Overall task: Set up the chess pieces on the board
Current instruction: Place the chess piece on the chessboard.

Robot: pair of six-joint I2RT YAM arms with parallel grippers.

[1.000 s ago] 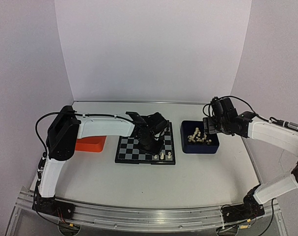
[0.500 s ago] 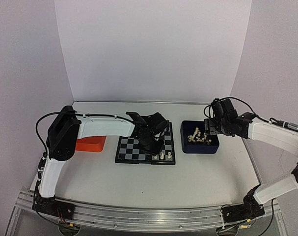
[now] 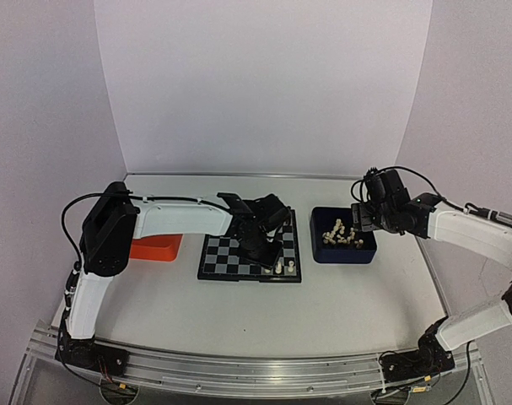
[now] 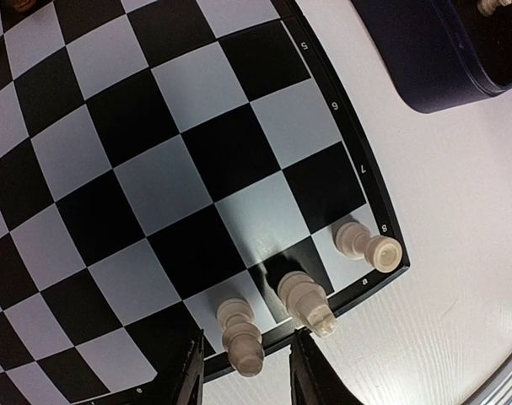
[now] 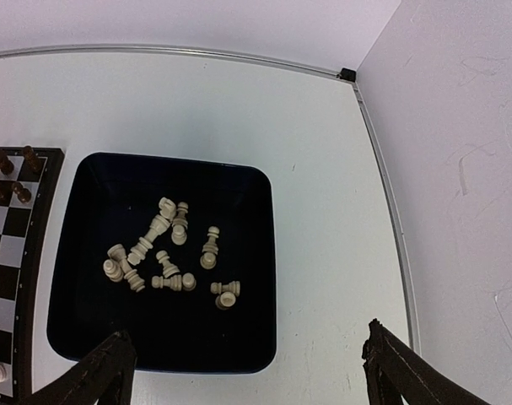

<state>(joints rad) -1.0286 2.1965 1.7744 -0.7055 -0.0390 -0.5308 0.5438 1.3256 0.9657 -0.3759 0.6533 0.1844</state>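
Note:
The board [image 3: 230,257] lies mid-table. Three cream chess pieces stand upright along its near right edge in the left wrist view: one [image 4: 241,333], one [image 4: 306,302] and one in the corner [image 4: 367,245]. My left gripper [image 4: 245,375] is open just above that edge; the first piece's top sits between the fingers without touching them. It hovers over the board's right side [image 3: 268,251]. Several more cream pieces [image 5: 167,253] lie tipped in the dark blue tray [image 5: 239,337]. My right gripper [image 5: 247,380] is wide open and empty above the tray's near right part [image 3: 365,221].
An orange tray [image 3: 154,247] sits left of the board. Small dark pieces [image 5: 2,169] stand on the board's far rows. The dark blue tray [image 3: 319,249] lies just right of the board. White walls close the back and sides.

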